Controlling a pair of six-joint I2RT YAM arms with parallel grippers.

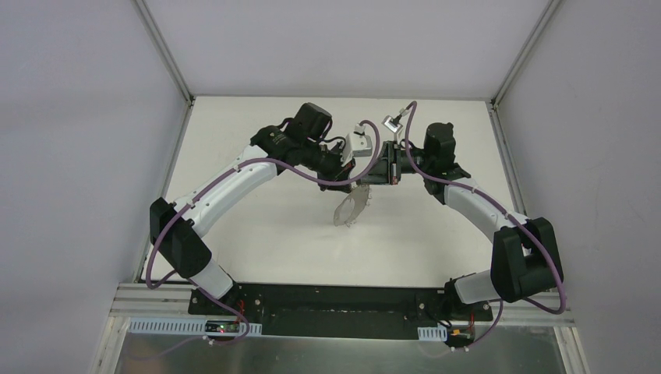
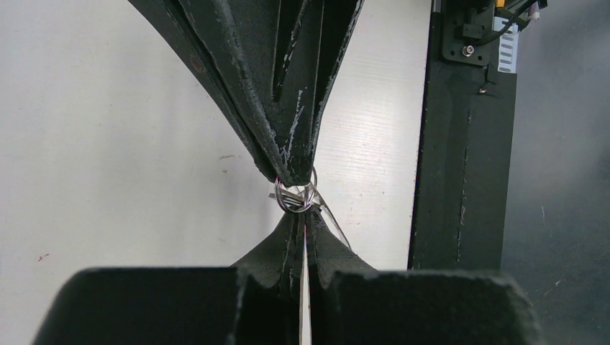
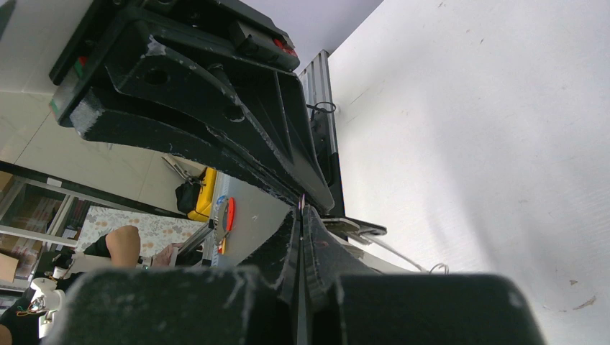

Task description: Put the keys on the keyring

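Observation:
Both grippers meet tip to tip above the middle of the white table. The keyring, a thin wire loop with small silvery pieces, hangs under that meeting point. In the left wrist view a small silvery ring of the keyring sits pinched between my left gripper below and the right gripper above, both shut. In the right wrist view my right gripper is shut. A flat piece with a pale face and black end, apparently the key, juts out beside its tip. The loop's wire trails past it.
The black mounting plate with both arm bases lies along the near edge; it shows as a dark upright band in the left wrist view. Aluminium frame rails and white walls close in the table on three sides.

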